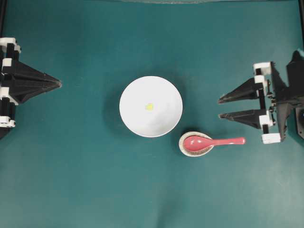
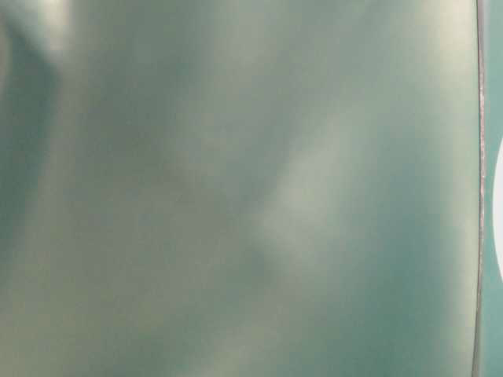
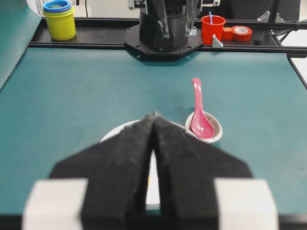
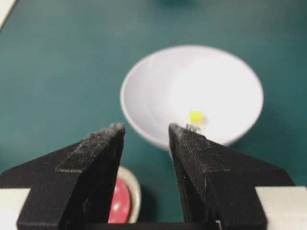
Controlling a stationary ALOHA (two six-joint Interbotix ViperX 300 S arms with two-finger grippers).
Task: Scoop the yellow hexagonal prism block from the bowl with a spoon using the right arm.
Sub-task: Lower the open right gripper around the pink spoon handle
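The white bowl (image 1: 164, 92) sits mid-table with the tiny yellow block (image 1: 149, 107) inside it, near its centre. The pink-red spoon (image 1: 216, 141) lies to the bowl's lower right, its scoop resting in a small speckled dish (image 1: 183, 147) and its handle pointing right. My right gripper (image 1: 220, 108) is open and empty, off to the right of the bowl and just above the spoon's handle end. From the right wrist, the open gripper (image 4: 146, 128) faces the bowl (image 4: 192, 72) and block (image 4: 195, 116), with the spoon (image 4: 119, 203) low between the jaws. My left gripper (image 1: 59, 84) is shut at the far left.
In the left wrist view the shut gripper (image 3: 153, 116) hides most of the bowl (image 3: 115, 133); the spoon (image 3: 198, 112) lies beyond. Stacked cups (image 3: 60, 19), a red cup (image 3: 212, 28) and tape (image 3: 242, 32) stand on the far rail. The table-level view is a teal blur.
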